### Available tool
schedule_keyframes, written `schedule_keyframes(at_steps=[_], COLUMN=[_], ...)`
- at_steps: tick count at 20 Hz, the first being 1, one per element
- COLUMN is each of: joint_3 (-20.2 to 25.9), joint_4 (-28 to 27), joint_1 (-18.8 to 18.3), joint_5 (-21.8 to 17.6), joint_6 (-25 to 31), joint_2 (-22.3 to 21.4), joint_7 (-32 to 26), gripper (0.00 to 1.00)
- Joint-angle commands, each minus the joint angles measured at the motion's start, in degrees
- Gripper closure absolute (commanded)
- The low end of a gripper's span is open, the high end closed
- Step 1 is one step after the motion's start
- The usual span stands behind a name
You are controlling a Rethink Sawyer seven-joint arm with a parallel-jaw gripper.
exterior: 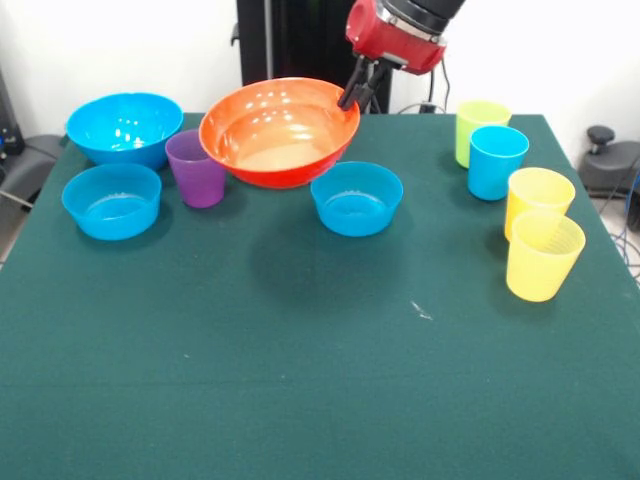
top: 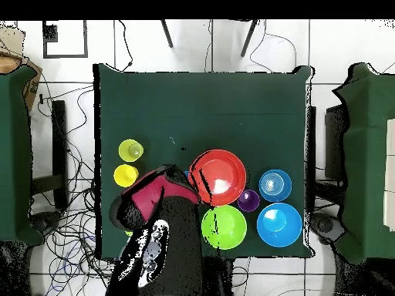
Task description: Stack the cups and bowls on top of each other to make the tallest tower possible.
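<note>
My gripper (exterior: 355, 92) is shut on the right rim of the wide orange bowl (exterior: 280, 132) and holds it tilted above the table, over the gap between the purple cup (exterior: 197, 168) and a small blue bowl (exterior: 357, 198). In the overhead view the gripper (top: 202, 182) grips the orange bowl (top: 220, 176). Another small blue bowl (exterior: 112, 201) and the large blue bowl (exterior: 125, 126) stand at the left. The lime green cup (exterior: 478, 128), blue cup (exterior: 497, 160) and two yellow cups (exterior: 538, 198) (exterior: 543, 256) stand at the right. The lime green bowl (top: 224, 226) shows only overhead. No tower stands.
The green table (exterior: 300, 380) carries a small white scrap (exterior: 421, 311) right of the middle. The robot's black pedestal (exterior: 290, 40) rises behind the far edge. Cables and other tables surround the table (top: 231, 100) in the overhead view.
</note>
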Motion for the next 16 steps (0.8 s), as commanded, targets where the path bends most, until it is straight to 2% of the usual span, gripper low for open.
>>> schedule_keyframes(at_steps=[1,10,16], joint_3=[-3.87,-7.46,-8.38], joint_4=[-3.98,-4.67,-3.96], joint_1=[3.4,6.57,6.93], joint_5=[-4.19,-1.6,-0.08], joint_6=[-0.98,-4.91,-6.21], joint_2=[9.33,12.73,11.99], joint_7=[12.2,13.5,11.92], gripper=[1.0,1.0,1.0])
